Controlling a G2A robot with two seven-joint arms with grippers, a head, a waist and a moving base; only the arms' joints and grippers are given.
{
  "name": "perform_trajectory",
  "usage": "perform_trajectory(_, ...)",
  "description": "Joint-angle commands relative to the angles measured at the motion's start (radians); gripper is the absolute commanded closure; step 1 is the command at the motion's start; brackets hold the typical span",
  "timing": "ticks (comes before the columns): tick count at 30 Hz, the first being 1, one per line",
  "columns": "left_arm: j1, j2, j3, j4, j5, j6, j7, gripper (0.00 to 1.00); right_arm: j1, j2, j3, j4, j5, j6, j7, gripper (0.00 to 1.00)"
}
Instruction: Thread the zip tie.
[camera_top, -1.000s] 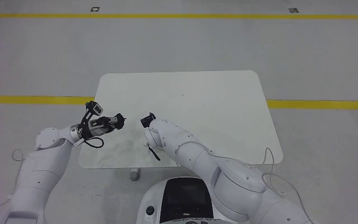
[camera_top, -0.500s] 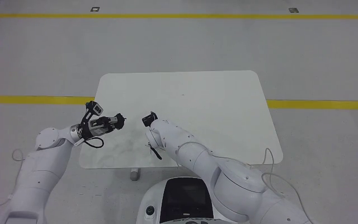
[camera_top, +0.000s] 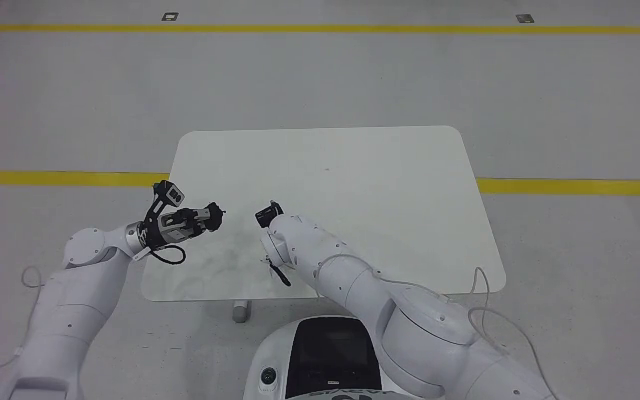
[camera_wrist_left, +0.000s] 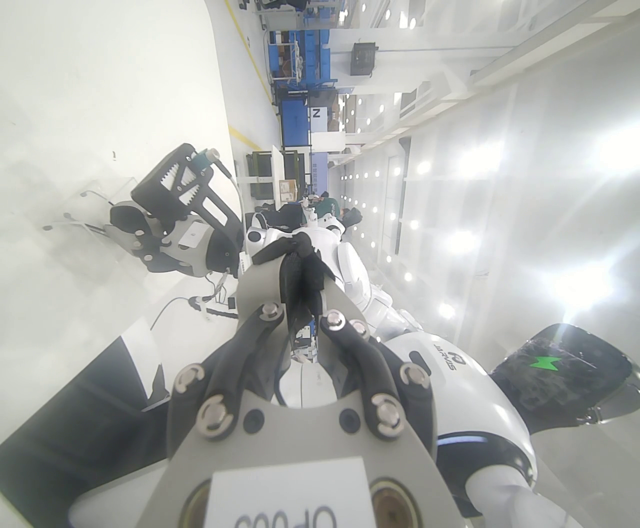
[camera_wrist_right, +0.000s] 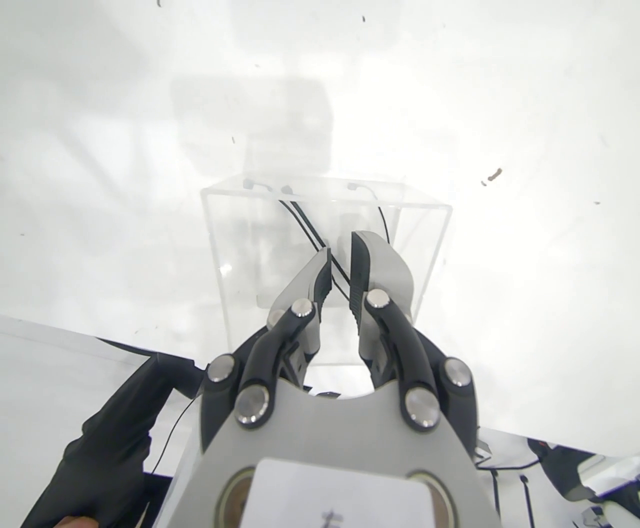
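**One gripper hangs over the clear box**

Your white table carries a clear box toward its 9 o'clock side. Your right gripper hangs over it, jaws narrowly apart around the thin black strands of the zip tie, probably lining up a pinch. At its 9 o'clock, your left gripper is clamped on a black strip, likely presenting it for threading.

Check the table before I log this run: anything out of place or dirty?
Only a small brown crumb lies on the white table, apart from the clear box; a few dark specks. Nothing else looks odd.
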Motion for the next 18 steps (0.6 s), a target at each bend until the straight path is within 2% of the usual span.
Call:
perform_trajectory(1, 0.000, 0.000, 0.000, 0.000, 0.000, 0.000, 0.000, 1.00, -0.002, 0.000, 0.005, 0.001, -0.007, 0.000, 0.003, 0.87)
perform_trajectory(18, 0.000, 0.000, 0.000, 0.000, 0.000, 0.000, 0.000, 1.00, -0.014, 0.000, 0.048, -0.010, -0.045, 0.000, 0.012, 0.84)
